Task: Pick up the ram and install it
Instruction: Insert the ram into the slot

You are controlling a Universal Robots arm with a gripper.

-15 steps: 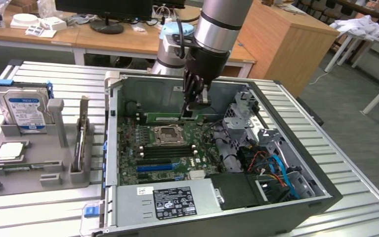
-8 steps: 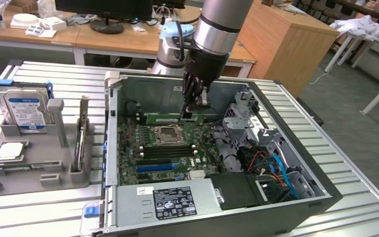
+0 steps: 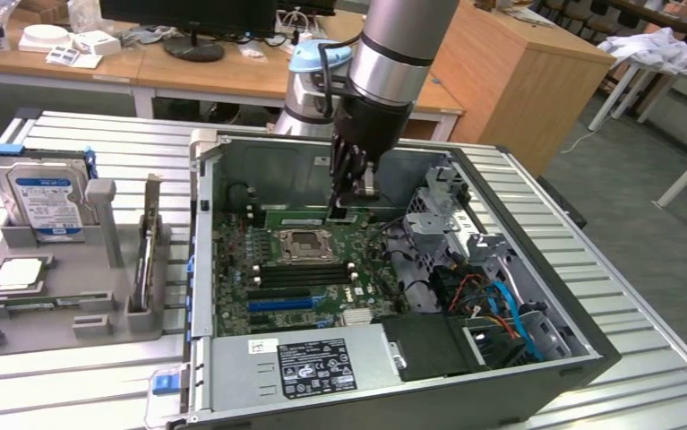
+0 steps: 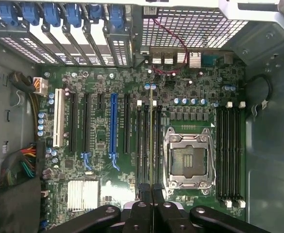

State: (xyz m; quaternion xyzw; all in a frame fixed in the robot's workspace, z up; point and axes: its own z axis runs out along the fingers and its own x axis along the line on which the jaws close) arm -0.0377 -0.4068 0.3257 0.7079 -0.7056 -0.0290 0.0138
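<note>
Reaching down into the open computer case (image 3: 238, 166) that lies on its side on the slatted metal bench (image 3: 56, 381), the claw (image 3: 343, 208) stands almost fully closed, its two black fingers (image 4: 142, 196) pinched on the thin green ram (image 3: 299, 216). In the wrist view the claw (image 4: 152, 190) shows the ram (image 4: 154, 141) edge-on as a narrow strip running away from the fingertips. It lies in line with the bank of black memory slots just beside the CPU socket (image 4: 188, 160), on the side of the socket that faces the blue expansion slot (image 4: 113, 126). A second bank of slots (image 4: 228, 155) lies on the socket's other side. In the exterior view the ram shows lengthwise beyond the CPU socket (image 3: 304, 242) only because it is held in the air above the slots, and the claw grips it at the end towards the exterior view's right. The stick is not seated in its slot but held above it. Near the bench's edge on the exterior view's left, well apart from the case, a grey holder (image 3: 74, 300) carries a hard drive (image 3: 42, 202) with a blue label, standing upright.
</note>
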